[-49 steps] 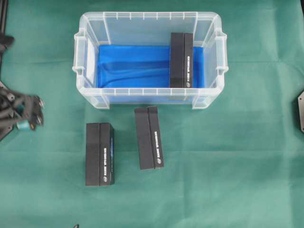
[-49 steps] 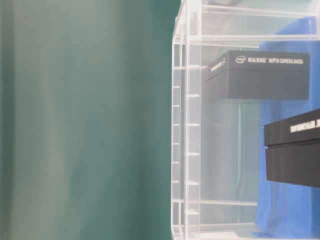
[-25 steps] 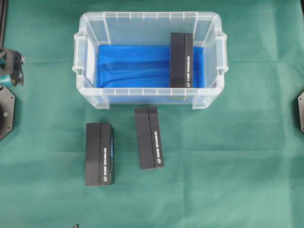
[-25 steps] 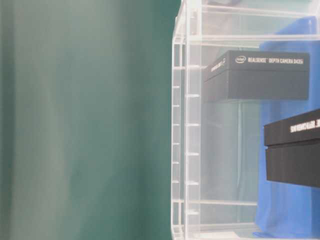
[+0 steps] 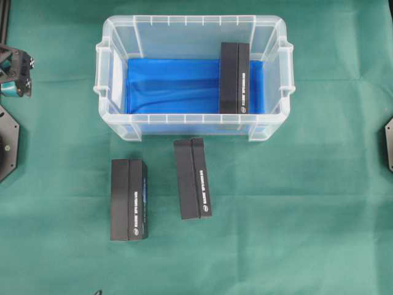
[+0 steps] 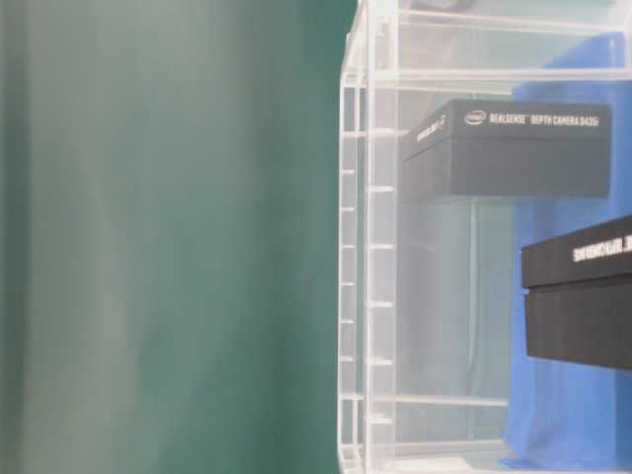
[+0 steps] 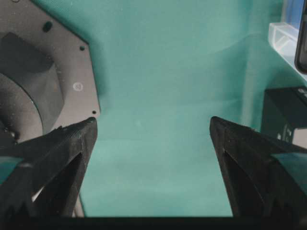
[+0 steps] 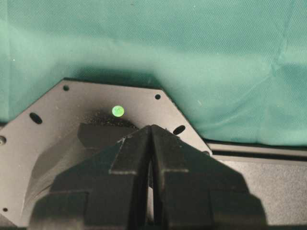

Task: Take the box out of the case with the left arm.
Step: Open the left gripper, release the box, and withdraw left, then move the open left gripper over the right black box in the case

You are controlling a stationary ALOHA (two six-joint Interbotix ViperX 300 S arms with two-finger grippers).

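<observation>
You are looking at one black box lying flat on the blue cloth at the right end of the clear case, its long side running across the case's short width, probably leaving its narrow sides free for a grasp from above. Two more boxes are lying on the green table cover in front of the case. Your left gripper is hovering well apart at the table's left edge, jaws spread wide and empty, pointing down at bare cover. Your right gripper is resting pressed closed over its base plate.
</observation>
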